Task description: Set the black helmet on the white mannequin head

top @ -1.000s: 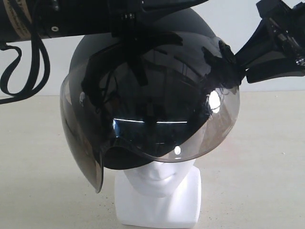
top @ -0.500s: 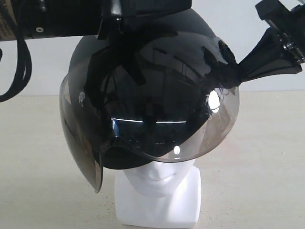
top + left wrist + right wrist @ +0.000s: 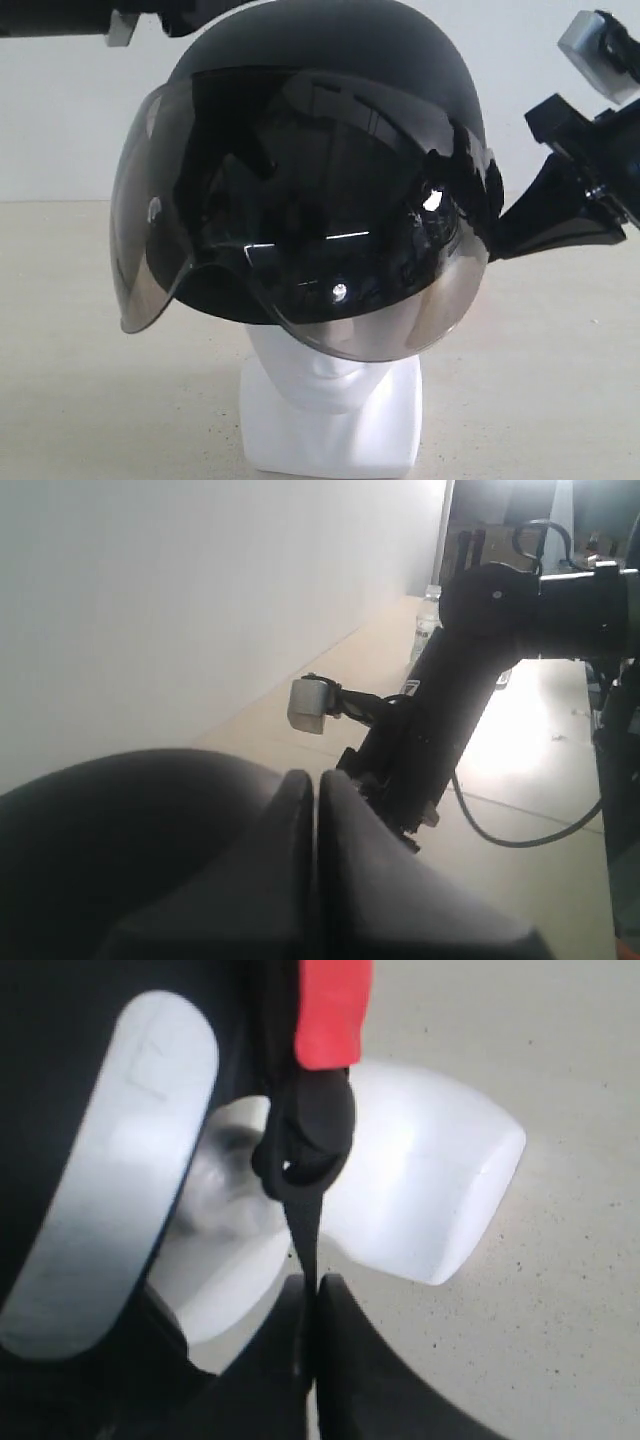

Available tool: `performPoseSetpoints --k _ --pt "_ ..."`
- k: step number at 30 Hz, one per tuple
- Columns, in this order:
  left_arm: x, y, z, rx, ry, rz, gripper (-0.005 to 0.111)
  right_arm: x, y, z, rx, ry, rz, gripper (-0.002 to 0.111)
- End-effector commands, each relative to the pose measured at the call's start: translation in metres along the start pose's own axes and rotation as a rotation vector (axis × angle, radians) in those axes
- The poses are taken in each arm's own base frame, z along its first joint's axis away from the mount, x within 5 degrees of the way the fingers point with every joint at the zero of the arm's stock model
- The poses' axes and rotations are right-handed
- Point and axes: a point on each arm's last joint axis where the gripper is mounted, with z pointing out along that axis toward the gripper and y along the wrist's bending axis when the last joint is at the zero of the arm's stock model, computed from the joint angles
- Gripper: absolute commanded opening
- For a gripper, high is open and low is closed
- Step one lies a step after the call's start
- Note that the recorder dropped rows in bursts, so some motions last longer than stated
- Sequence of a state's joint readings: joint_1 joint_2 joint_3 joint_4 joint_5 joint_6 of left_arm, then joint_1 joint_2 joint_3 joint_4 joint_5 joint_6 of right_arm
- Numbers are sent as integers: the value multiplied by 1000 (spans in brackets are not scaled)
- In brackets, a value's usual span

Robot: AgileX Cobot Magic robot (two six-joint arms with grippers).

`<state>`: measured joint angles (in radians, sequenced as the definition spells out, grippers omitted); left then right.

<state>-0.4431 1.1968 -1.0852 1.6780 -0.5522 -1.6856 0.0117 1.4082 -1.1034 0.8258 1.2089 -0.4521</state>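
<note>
Beige table (image 3: 545,385): one black helmet (image 3: 335,45) over one white mannequin head (image 3: 330,425).

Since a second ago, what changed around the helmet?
The left arm left the top of the matte black rounded helmet, withdrawing up and left. The right claw dropped lower beside it and closed on a black strap. The helmet tilted, its tinted visor lifting on the exterior view's left side. The white plastic mannequin head stayed put.

The black helmet (image 3: 330,45) covers the white mannequin head (image 3: 330,420) down to its nose.
</note>
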Motion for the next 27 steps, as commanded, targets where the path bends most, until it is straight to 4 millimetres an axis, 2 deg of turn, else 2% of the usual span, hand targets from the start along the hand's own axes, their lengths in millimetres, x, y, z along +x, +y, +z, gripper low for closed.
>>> performPoseSetpoints --k 1,6,11,18,21,24,25,27 --pt "5 1 -1 -17 35 -43 4 9 -9 5 47 51 -36 0" --pt "6 0 -1 -11 40 -55 4 7 -11 4 74 27 -41 0" --pt "20 1 0 -11 76 -90 4 4 -14 4 98 -2 -59 0" --pt "19 1 -1 -13 73 -89 4 5 -13 4 87 8 -63 1" --pt "19 1 -1 -15 73 -89 4 4 -8 1 73 23 -76 14" --pt "19 2 -1 -34 69 -123 4 -13 9 -18 70 -31 -136 50" --pt "19 2 -1 -34 69 -125 4 -19 14 -25 81 -57 -142 56" --pt "19 2 -1 -34 69 -125 4 -25 20 -34 114 -84 -142 56"
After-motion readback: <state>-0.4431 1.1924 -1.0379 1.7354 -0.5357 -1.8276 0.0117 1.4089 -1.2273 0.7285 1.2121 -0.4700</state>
